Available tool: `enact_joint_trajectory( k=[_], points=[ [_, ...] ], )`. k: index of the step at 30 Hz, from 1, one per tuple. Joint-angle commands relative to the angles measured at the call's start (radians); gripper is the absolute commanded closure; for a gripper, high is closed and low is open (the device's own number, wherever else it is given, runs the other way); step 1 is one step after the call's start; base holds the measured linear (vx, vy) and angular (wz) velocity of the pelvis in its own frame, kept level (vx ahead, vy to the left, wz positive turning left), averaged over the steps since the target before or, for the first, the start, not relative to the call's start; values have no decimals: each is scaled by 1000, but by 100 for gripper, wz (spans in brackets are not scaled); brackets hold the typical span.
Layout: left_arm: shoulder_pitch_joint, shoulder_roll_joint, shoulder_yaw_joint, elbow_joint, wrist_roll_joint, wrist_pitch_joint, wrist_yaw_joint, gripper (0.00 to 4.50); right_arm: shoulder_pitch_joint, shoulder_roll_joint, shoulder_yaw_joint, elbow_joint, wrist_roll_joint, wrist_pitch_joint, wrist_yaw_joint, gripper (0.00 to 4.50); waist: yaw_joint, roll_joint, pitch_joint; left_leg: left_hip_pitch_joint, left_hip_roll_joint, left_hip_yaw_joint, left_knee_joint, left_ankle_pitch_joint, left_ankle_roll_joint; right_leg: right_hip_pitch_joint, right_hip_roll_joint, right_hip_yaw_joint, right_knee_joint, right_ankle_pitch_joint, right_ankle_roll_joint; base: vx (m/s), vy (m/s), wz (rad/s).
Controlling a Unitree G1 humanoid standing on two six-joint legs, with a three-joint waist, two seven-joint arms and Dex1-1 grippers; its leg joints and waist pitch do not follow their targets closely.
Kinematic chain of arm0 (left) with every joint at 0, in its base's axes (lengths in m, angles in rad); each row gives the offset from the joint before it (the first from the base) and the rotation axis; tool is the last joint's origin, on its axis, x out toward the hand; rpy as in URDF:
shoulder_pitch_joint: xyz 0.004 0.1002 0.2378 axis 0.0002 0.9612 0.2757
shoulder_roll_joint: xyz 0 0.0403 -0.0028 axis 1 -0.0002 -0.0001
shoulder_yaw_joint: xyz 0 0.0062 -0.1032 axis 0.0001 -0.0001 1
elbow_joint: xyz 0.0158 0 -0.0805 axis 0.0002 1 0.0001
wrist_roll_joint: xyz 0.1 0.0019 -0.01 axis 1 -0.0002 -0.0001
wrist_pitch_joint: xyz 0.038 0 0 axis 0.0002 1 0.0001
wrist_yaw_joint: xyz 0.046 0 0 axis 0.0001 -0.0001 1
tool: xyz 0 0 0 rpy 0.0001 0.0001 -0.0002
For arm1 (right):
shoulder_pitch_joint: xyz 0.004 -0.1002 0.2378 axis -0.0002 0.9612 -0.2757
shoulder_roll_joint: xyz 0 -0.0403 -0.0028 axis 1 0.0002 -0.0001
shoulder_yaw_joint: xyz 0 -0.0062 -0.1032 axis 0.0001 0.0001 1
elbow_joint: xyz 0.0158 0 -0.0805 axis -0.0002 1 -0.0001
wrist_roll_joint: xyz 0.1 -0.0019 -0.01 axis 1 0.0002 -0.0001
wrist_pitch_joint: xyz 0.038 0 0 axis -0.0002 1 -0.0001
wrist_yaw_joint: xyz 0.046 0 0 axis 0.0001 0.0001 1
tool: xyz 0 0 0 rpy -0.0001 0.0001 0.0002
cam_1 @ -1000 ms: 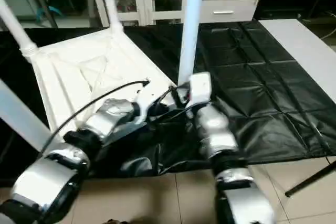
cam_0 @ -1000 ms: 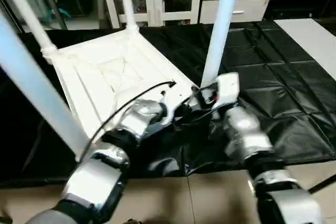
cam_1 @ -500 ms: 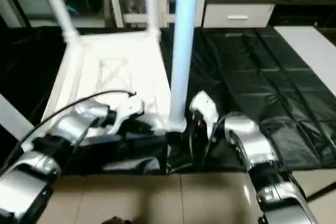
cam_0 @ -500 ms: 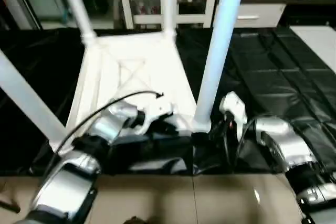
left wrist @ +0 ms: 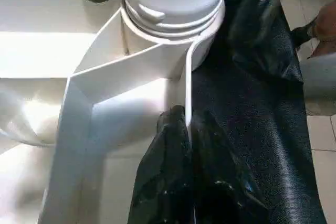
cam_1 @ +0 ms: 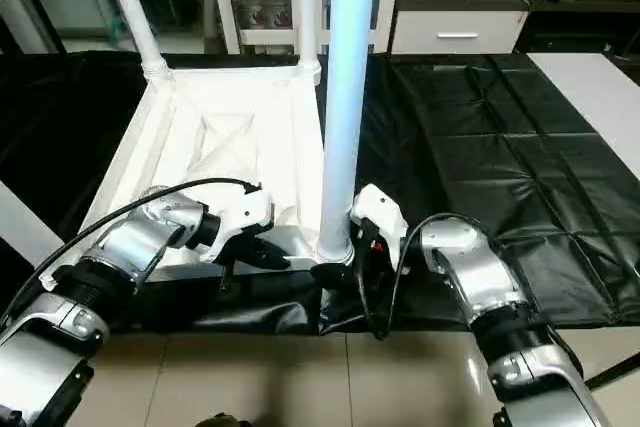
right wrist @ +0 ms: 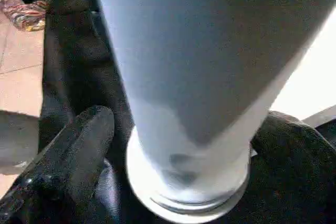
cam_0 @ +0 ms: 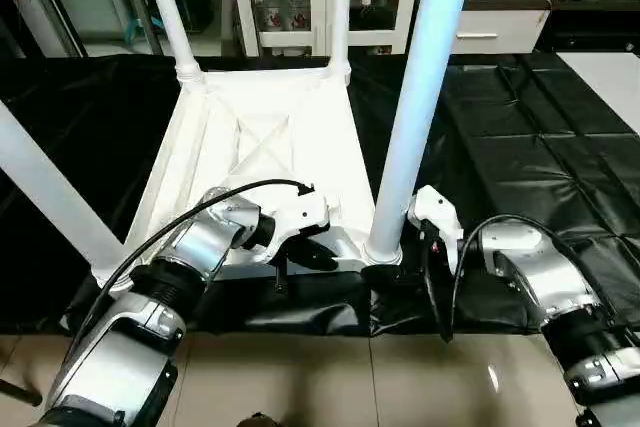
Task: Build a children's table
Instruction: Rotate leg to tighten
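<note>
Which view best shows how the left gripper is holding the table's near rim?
The left wrist view: the left gripper has its two black fingers pinched shut on the thin rim of the children's table, just below a corner socket. The eye views show that gripper from the side, its fingers dark and small.

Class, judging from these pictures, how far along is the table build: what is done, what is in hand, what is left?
Done: all four legs stand in the corner sockets of the upturned table top. In hand: the left gripper pinches the top's near rim, while the right gripper stands open around the near right leg. Left: probably releasing and turning the table upright.
</note>
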Motion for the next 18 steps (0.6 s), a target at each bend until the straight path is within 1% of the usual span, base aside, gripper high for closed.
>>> enact_joint_trajectory(
  k=[1, 2, 4, 5, 6, 7, 9, 11, 12, 13, 15, 16, 17, 18],
  points=[
    [37, -17, -93, 41, 47, 17, -39, 450, -19, 14, 0, 26, -6, -9, -15, 42, -6, -7, -60, 28, 10, 8, -67, -326, 30, 39, -8, 13, -48, -131, -249, 0, 0, 0],
    [40, -16, -93, 37, 47, 20, -39, 450, -21, 18, -2, 35, -7, -13, -18, 42, -6, -8, -59, 27, 10, 8, -67, -325, 31, 40, -7, 13, -48, -128, -249, 0, 0, 0],
    [44, -11, -93, 24, 49, 31, -41, 450, -23, 25, -2, 48, -10, -17, -12, 68, -8, -7, -59, 27, 10, 8, -67, -332, 34, 40, -8, 13, -48, -135, -250, 0, 0, 0],
    [45, -10, -94, 25, 51, 31, -42, 450, -22, 25, -2, 48, -10, -16, -10, 84, -8, -1, -59, 27, 11, 7, -68, -334, 33, 40, -8, 13, -48, -138, -249, 0, 0, 0],
    [45, -10, -94, 25, 51, 31, -42, 450, -22, 25, -2, 48, -10, -16, -10, 84, -10, -3, -58, 27, 10, 8, -68, -337, 32, 40, -7, 12, -50, -139, -247, 0, 0, 0],
    [45, -7, -95, 30, 54, 26, -42, 450, -22, 24, -3, 51, -10, -13, -7, 98, -9, -4, -59, 28, 10, 8, -68, -338, 32, 40, -6, 12, -49, -136, -248, 0, 0, 0],
    [44, -7, -93, 38, 56, 20, -36, 450, -21, 24, -1, 59, -16, -19, -6, 121, -11, -2, -59, 28, 10, 7, -68, -339, 31, 40, -6, 12, -49, -130, -249, 0, 0, 0],
    [42, -7, -92, 42, 57, 17, -34, 450, -21, 21, 5, 67, -27, -33, -8, 127, -12, -3, -59, 29, 10, 8, -68, -347, 30, 39, -6, 12, -50, -137, -249, 0, 0, 0],
    [38, -8, -90, 47, 56, 17, -34, 450, -19, 20, 8, 67, -29, -35, -5, 140, -13, 0, -58, 29, 10, 8, -69, -357, 27, 39, -6, 12, -51, -150, -247, 0, 0, 0],
    [33, -9, -88, 54, 58, 16, -31, 450, -20, 21, 9, 68, -30, -40, -3, 161, -15, 0, -58, 30, 10, 8, -69, -363, 25, 39, -6, 13, -52, -157, -246, 0, 0, 0],
    [27, -14, -88, 64, 61, 14, -25, 450, -19, 17, 14, 68, -34, -43, 5, 166, -15, -2, -56, 31, 9, 8, -71, -379, 21, 39, -5, 13, -54, -179, -242, 0, 0, 0],
    [26, -15, -88, 66, 62, 14, -24, 450, -19, 15, 16, 69, -38, -44, 8, 170, -15, -2, -56, 32, 10, 8, -72, -384, 20, 39, -6, 14, -55, -185, -242, 0, 0, 0],
    [25, -17, -88, 66, 63, 15, -22, 450, -18, 14, 16, 70, -40, -47, 7, 175, -14, -6, -57, 31, 10, 7, -71, -375, 22, 40, -7, 14, -54, -183, -242, 0, 0, 0],
    [25, -17, -88, 66, 63, 15, -22, 450, -18, 14, 16, 70, -40, -47, 7, 178, -14, -4, -56, 31, 11, 7, -72, -375, 22, 39, -7, 14, -55, -186, -241, 0, 0, 0]
  ],
)
